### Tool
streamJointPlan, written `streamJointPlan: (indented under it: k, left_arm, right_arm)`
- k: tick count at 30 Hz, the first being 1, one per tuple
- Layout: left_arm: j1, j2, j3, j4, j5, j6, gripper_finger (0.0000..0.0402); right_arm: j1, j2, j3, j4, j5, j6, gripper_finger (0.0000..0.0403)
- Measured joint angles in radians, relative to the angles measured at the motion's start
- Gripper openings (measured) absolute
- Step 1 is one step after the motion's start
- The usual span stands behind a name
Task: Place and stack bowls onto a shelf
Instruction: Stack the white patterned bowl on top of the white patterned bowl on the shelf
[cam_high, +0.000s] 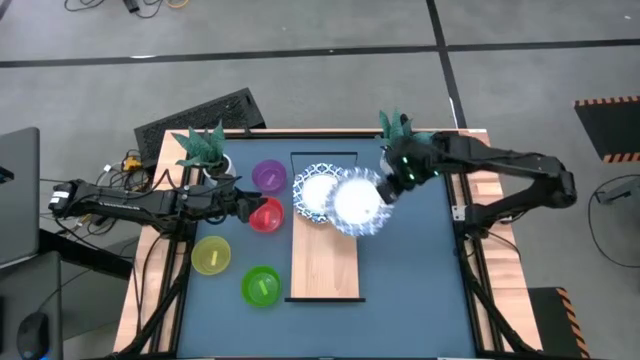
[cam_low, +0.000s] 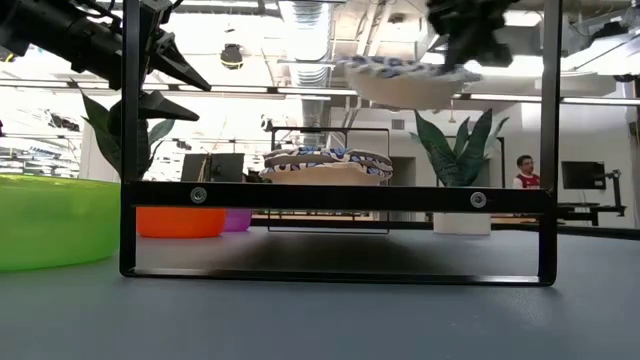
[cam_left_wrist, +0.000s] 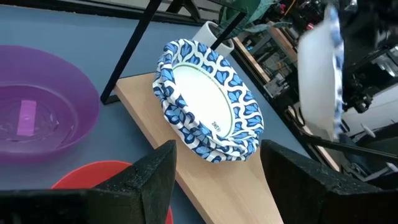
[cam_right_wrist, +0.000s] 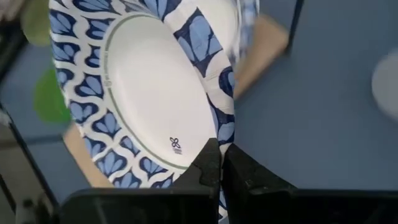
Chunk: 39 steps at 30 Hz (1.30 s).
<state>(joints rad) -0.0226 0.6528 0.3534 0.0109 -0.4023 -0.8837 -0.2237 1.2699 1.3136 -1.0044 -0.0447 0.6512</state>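
Blue-patterned round bowl (cam_right_wrist: 143, 93), pinched by right hand (cam_right_wrist: 219, 163)

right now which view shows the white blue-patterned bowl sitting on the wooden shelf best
The left wrist view: the white bowl with the blue-patterned rim is whole near the middle, resting on the light-wood plank shelf. The high view partly hides it under the lifted bowl. The low view shows it edge-on. The right wrist view barely shows it.

- Right gripper (cam_right_wrist: 219, 163): fingers pinched together on the rim of the blue-patterned white bowl (cam_right_wrist: 152, 93).
- Bowl: held tilted above the light-wood shelf (cam_right_wrist: 264, 46).
- Green bowl (cam_right_wrist: 48, 96): beside the shelf.
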Motion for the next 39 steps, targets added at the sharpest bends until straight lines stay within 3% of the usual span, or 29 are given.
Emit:
streamJointPlan:
  k: [8,16,28,39]
  left_arm:
    - [0.000,0.000,0.000,0.000,-0.003,0.000,0.0218]
    - [0.000,0.000,0.000,-0.002,-0.003,-0.001,0.0218]
    - [0.000,0.000,0.000,-0.002,-0.002,-0.003,0.0218]
    - [0.000,0.000,0.000,-0.002,-0.003,-0.003,0.0218]
  right_arm:
    - [-0.113,0.198,0.126,0.082,-0.068,-0.125,0.0023]
    - [-0.152,0.378,0.234,0.080,-0.143,-0.240,0.0023]
    - [-0.174,0.469,0.261,0.078,-0.190,-0.270,0.0036]
    - [-0.172,0.471,0.261,0.123,-0.186,-0.295,0.0058]
